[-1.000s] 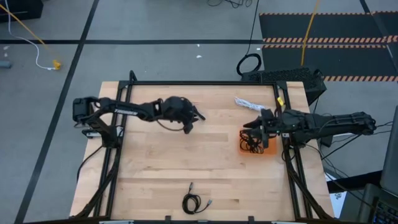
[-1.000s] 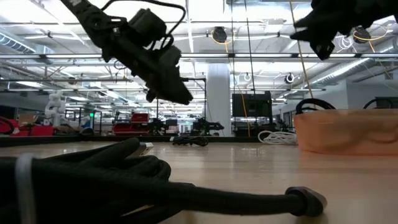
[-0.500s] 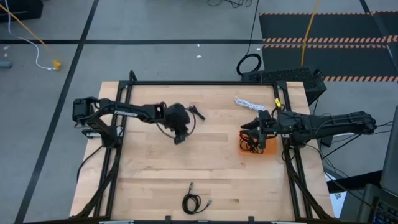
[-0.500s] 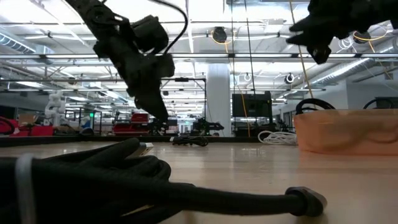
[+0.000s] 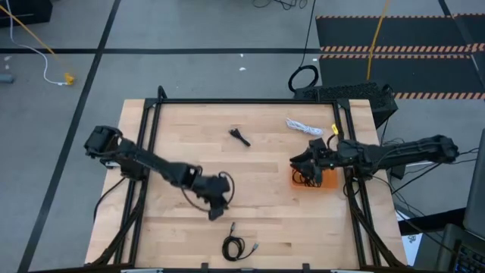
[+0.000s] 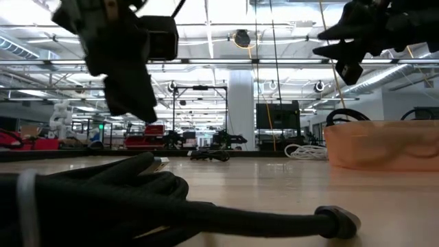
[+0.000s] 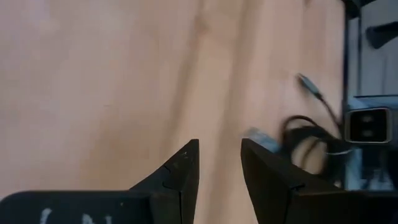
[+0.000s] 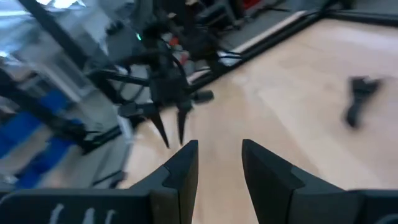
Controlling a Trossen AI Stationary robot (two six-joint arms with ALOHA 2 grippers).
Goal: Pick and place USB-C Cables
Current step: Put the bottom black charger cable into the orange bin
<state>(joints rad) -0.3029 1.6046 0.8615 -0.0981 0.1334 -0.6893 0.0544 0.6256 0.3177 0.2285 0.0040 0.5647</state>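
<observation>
At the lower centre of the high view, the left gripper [image 5: 216,211] hangs over bare wood, its two dark fingers [image 7: 177,180] parted by a narrow gap with nothing between them. Just below it in that view, near the table's bottom edge, lies a small black coiled USB-C cable [image 5: 236,246], apart from the fingers; the left wrist view shows the same coil [image 7: 311,142] ahead of the tips, untouched.

Toward the right of the high view, the right gripper [image 5: 307,161] sits at the left rim of the small orange plastic tray [image 5: 328,183], its fingers [image 8: 183,168] slightly apart and empty. Black cable bundles [image 5: 306,176] lie inside the tray. A white coiled cable [image 5: 302,126] rests above the tray, and a short black cable piece [image 5: 239,136] lies at upper centre on the pale wooden table [image 5: 174,144].
</observation>
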